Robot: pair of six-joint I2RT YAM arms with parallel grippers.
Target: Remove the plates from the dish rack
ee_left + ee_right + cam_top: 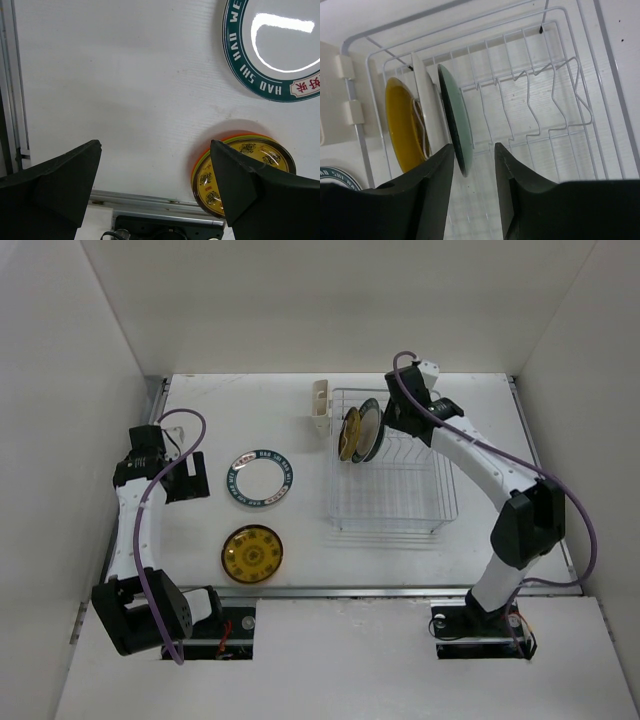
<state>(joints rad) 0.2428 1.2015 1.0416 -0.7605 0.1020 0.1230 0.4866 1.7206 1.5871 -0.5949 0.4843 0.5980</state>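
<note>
Top external view and 2 wrist views: stock entry

1. Dish rack (pixel 410 490): white wire, standing on the white table (pixel 250 410), right of centre. A cream utensil cup (pixel 320 408) hangs outside its far-left corner.

2. Plates in the rack, 3 counted: yellow plate (pixel 400 125), white plate (pixel 426 100) and dark green plate (pixel 456 115). They stand on edge side by side at the far-left end. The other slots are bare wire.

3. Plates on the table, 2 counted: teal-rimmed plate (pixel 259 478), white in the middle with lettering on the rim, lies flat left of the rack. The amber patterned plate (pixel 253 553) lies nearer the arm bases, apart from it (an orange edge shows along one side in the left wrist view).

4. Right gripper (pixel 474 152): inside the rack, jaws part-way apart and straddling the dark green plate's edge. A gap shows on 1 side, so there is no firm hold.

5. Left gripper (pixel 155 145): jaws spread wide, holding nothing, above bare table beside the 2 flat plates.
</note>
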